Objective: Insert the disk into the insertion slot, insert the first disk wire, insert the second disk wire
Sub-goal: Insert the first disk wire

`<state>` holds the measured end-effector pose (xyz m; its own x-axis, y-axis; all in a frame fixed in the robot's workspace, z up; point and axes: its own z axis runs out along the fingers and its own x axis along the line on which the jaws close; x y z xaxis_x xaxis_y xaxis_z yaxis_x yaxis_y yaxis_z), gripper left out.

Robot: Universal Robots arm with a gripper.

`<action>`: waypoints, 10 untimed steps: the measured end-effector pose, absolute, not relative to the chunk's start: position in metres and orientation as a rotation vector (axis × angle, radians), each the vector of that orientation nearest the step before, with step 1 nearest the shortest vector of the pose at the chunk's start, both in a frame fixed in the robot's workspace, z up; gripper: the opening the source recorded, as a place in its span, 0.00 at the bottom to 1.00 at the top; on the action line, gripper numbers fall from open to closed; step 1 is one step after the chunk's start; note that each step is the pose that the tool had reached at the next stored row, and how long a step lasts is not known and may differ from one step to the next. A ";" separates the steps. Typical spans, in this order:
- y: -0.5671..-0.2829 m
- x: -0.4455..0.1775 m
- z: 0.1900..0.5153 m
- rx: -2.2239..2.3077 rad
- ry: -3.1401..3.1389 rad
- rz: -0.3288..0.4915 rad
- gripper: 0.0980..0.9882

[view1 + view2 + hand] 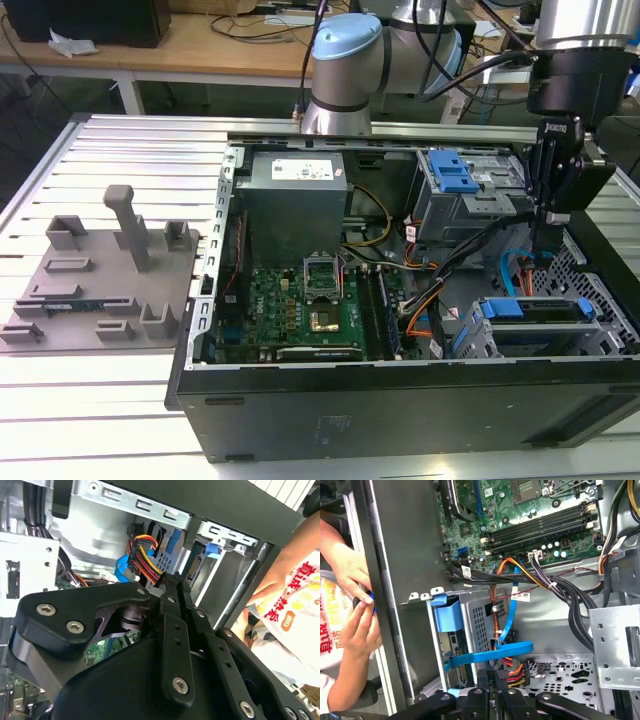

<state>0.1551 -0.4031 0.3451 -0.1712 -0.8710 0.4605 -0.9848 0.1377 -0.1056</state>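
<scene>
Exterior view: slatted metal counter (120, 140). On it, a grey fixture plate (100, 290) at 9 o'clock and an open computer case (400, 400) from centre to 3 o'clock. A wooden desk (200, 50) stands behind at 11 o'clock. The arm (350, 60) enters at 12 o'clock, and the gripper (548, 235) hangs inside the case at 3 o'clock. The disk (535, 308) sits in the insertion slot (478, 340) at 4 o'clock, with the first disk wire (513, 268) looping just above it.

Second wrist view: the fingers (172, 605) are drawn together on the plug end of the second disk wire (142, 547).

First wrist view: the light-blue cable crosses just beside the red and orange strands. A person's hands (355, 625) are outside the case wall.
</scene>
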 end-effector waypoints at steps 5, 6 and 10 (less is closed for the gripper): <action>-0.412 0.156 0.346 1.845 -2.177 0.481 0.07; -0.414 0.156 0.346 1.861 -2.196 0.448 0.07; -0.420 0.158 0.348 1.881 -2.210 0.387 0.07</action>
